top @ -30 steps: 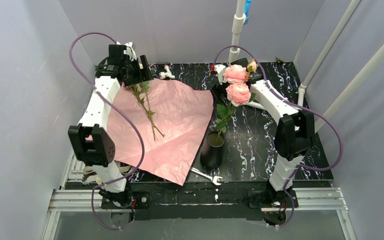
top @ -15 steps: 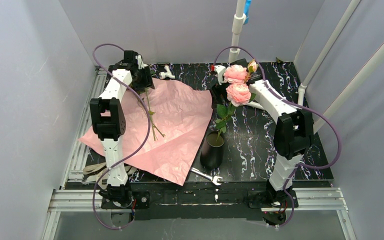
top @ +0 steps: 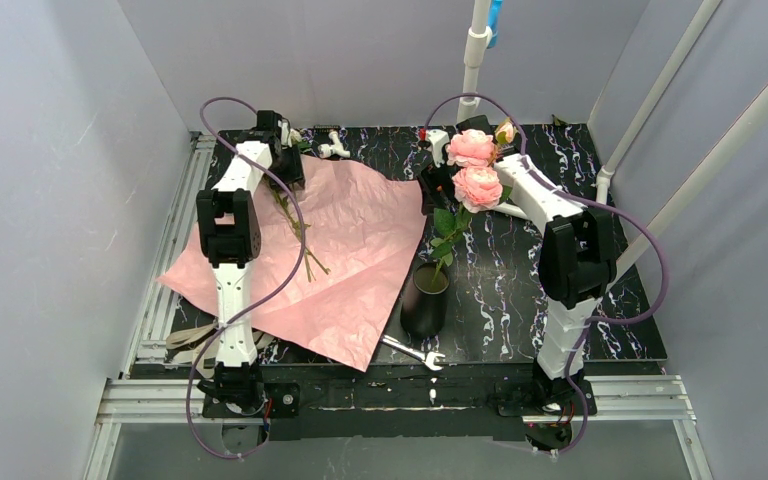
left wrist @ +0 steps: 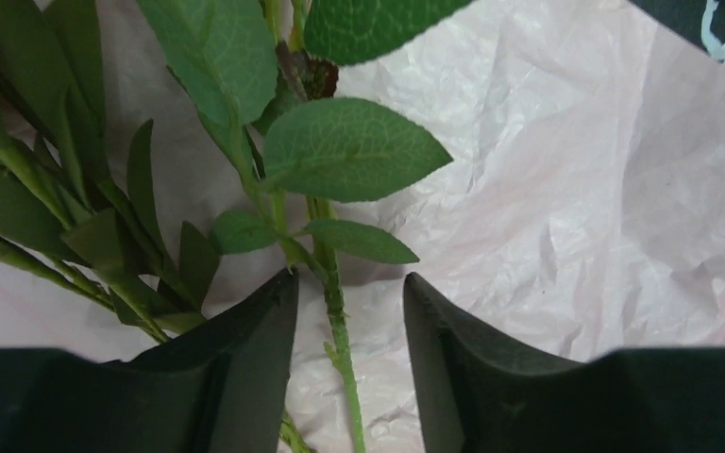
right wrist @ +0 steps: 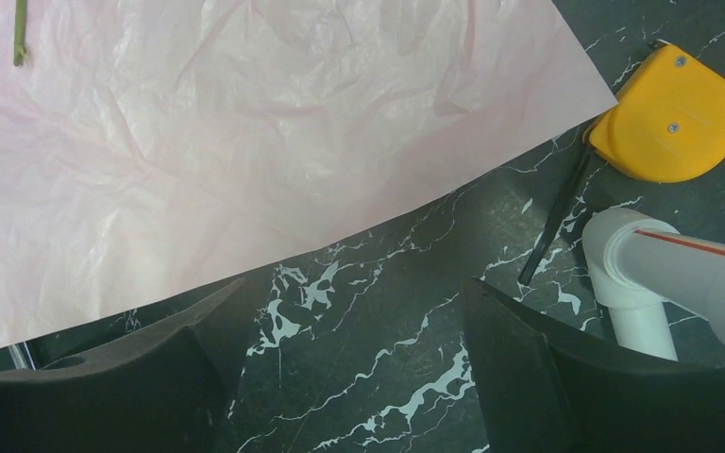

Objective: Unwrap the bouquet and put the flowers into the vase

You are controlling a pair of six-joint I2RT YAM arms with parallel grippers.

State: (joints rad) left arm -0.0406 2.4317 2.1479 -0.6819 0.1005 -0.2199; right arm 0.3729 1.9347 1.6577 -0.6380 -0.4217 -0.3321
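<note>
Left gripper (left wrist: pixel 349 278) is way off to the back-left of the vase (top: pixel 426 300), pointing down at the loose flowers (top: pixel 295 222) lying on the pink paper (top: pixel 370 240). Its 2 fingers (left wrist: pixel 245 368) sit either side of 1 green stem (left wrist: pixel 338 326). They're partly apart with a sliver of paper showing on both sides, so it's straddling the stem, not pinching it. The heads of those flowers are mostly hidden under the arm, so you only get stems, leaves and one whitish head peeking out just behind the gripper.

The paper is spread flat, pink side up, and its right edge comes right up beside the vase. A wrench (top: pixel 415 353) lies just in front of the vase. The vase stands upright on the black marbled table (top: pixel 520 290), with 2 pink roses (top: pixel 475 170) on stems rising out of it and leaning back-right.

Right gripper (right wrist: pixel 351 293) hangs behind the vase near those roses. Its fingers are spread wide with nothing between them, just bare table below. An orange tape measure (right wrist: pixel 665 118) sits by the paper's corner, also behind the vase.
</note>
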